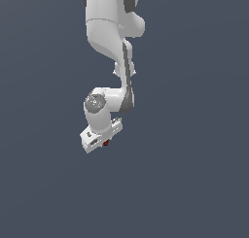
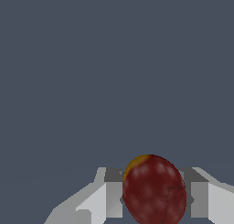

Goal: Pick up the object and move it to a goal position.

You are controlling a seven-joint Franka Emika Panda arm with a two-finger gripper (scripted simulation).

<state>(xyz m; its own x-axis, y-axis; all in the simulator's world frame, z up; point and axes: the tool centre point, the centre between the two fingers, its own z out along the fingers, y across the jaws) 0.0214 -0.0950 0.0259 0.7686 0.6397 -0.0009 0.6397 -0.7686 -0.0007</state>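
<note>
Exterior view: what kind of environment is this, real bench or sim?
Most likely a bare simulated scene, not a real bench. The ground is one flat, featureless grey-blue with no edges or clutter; the white arm is smoothly shaded; the only prop is a small dark red object between the gripper fingers.

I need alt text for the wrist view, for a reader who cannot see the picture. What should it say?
A dark red, roughly round object with a small yellow-orange patch sits between the two pale grey fingers of the end effector, which close against its sides. Behind it there is only a plain dark blue-grey background.
</note>
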